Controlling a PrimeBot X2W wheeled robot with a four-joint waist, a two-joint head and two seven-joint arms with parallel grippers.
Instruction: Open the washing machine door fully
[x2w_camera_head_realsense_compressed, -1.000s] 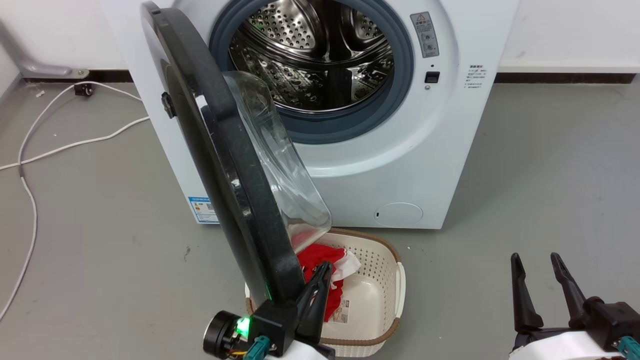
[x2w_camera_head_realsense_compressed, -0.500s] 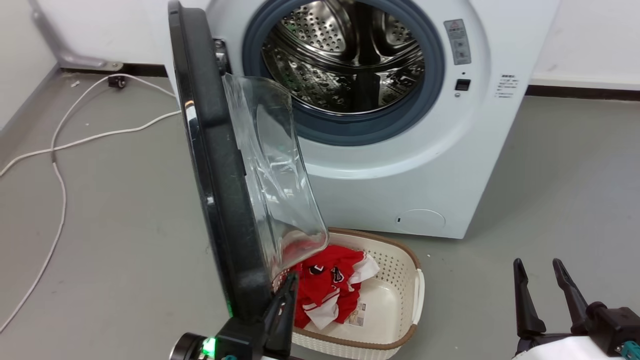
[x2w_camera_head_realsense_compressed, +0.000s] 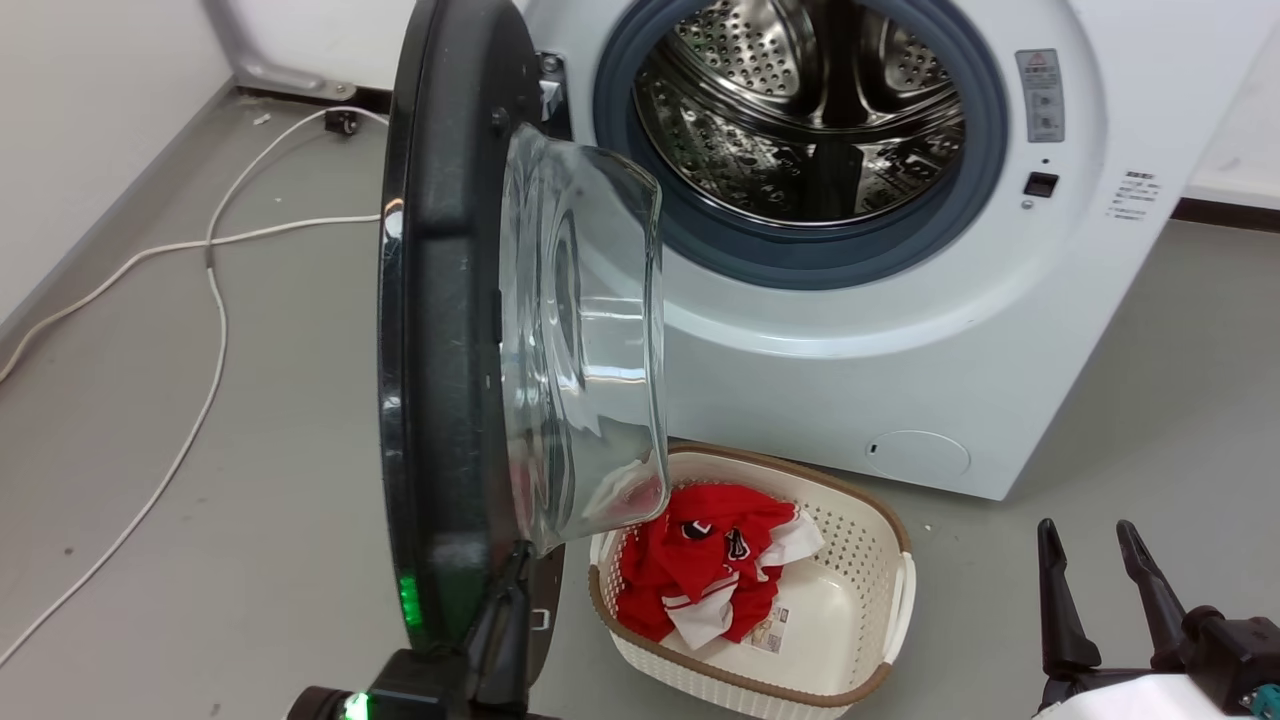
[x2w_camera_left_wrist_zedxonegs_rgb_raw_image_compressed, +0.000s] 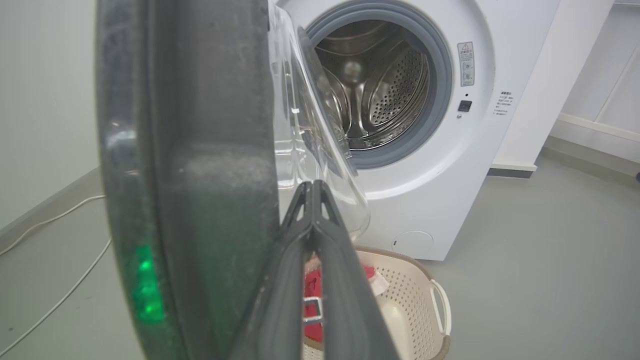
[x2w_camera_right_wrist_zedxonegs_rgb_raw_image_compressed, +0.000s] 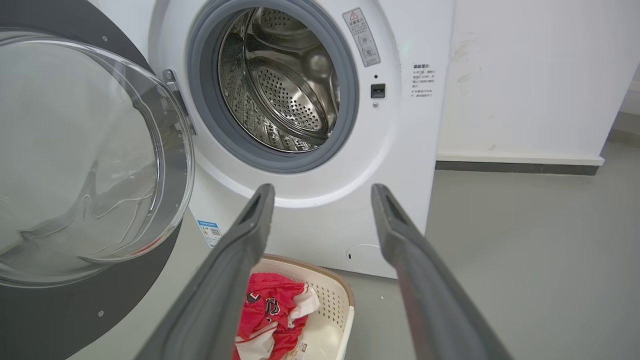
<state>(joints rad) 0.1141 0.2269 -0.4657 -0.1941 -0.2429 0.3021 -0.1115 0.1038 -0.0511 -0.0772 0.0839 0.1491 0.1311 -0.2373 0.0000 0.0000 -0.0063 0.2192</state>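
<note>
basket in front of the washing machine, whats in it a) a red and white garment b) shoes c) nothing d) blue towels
a: a red and white garment lies bunched in the basket, which stands on the floor in front of the washing machine.

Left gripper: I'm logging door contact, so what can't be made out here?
- Head view: left gripper is dark against the dark washing machine door; touching or not, unclear.
- Left wrist view: door close and blurred, outer face turned away.
- Head view: door's top cut off by the upper edge.
</note>
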